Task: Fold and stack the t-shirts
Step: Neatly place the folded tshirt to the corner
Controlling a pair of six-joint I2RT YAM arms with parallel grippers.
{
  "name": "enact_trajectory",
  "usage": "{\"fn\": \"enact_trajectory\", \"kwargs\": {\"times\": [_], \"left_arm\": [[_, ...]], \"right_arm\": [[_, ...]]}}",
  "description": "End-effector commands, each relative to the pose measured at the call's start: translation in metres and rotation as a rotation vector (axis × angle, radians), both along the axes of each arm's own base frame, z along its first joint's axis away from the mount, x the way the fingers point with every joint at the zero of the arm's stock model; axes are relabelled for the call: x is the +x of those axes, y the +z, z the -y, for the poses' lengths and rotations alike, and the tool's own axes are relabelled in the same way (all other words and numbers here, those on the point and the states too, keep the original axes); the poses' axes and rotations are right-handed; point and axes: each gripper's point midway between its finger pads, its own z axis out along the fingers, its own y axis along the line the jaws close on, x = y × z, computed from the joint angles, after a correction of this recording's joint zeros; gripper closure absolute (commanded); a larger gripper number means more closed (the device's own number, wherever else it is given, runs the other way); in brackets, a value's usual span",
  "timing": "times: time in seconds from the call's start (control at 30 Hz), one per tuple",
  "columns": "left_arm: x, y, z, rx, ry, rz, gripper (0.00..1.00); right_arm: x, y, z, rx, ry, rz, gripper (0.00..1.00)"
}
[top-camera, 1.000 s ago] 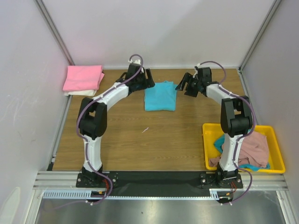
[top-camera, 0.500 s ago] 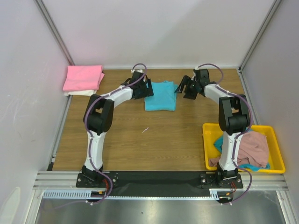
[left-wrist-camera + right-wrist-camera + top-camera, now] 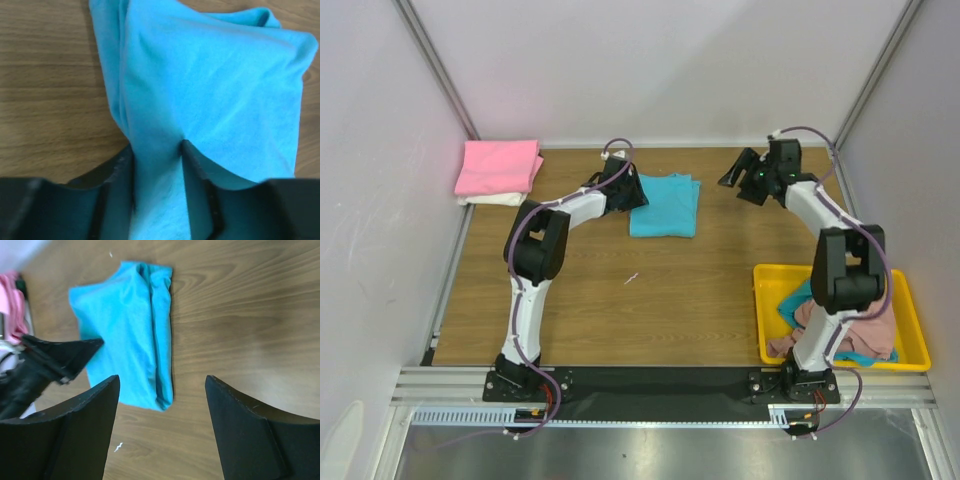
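A folded blue t-shirt (image 3: 664, 205) lies on the wooden table at the back middle. My left gripper (image 3: 628, 193) is at its left edge and closing on it; in the left wrist view the blue cloth (image 3: 210, 95) runs between the two fingers (image 3: 200, 175). My right gripper (image 3: 738, 176) is open and empty, above the table to the right of the shirt; its wrist view shows the shirt (image 3: 127, 330) ahead on the left. A stack of folded shirts, pink (image 3: 500, 166) on a cream one, lies at the back left.
A yellow bin (image 3: 910, 310) at the front right holds crumpled shirts, dusty pink (image 3: 865, 320) and blue. A small white scrap (image 3: 631, 278) lies on the table in the middle. White walls stand close on three sides.
My left gripper has moved in to the blue shirt's left edge and is closing on it. My right gripper has drawn back to the right, away from the shirt.
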Motion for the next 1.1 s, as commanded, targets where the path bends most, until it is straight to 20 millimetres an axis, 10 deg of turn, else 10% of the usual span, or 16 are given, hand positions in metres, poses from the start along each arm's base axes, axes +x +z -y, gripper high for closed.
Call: {"fn": "enact_trajectory", "kwargs": {"times": [0.0,0.23,0.7,1.07], "left_arm": [[0.002,-0.022,-0.006,0.001,0.044,-0.035,0.60],[0.017,-0.009,-0.026,0.070,0.038,-0.020,1.00],[0.048,0.099,-0.130,0.544,-0.052,0.249,1.00],[0.075,0.139,-0.215,0.688,0.005,0.280,1.00]], "right_arm": [[-0.009,0.047,0.030,-0.019,-0.108,0.097,0.25],[-0.046,0.083,0.081,-0.050,-0.244,0.153,0.23],[-0.043,0.077,0.092,-0.057,-0.230,0.197,0.19],[-0.019,0.062,0.097,-0.039,-0.298,0.199,0.20]]}}
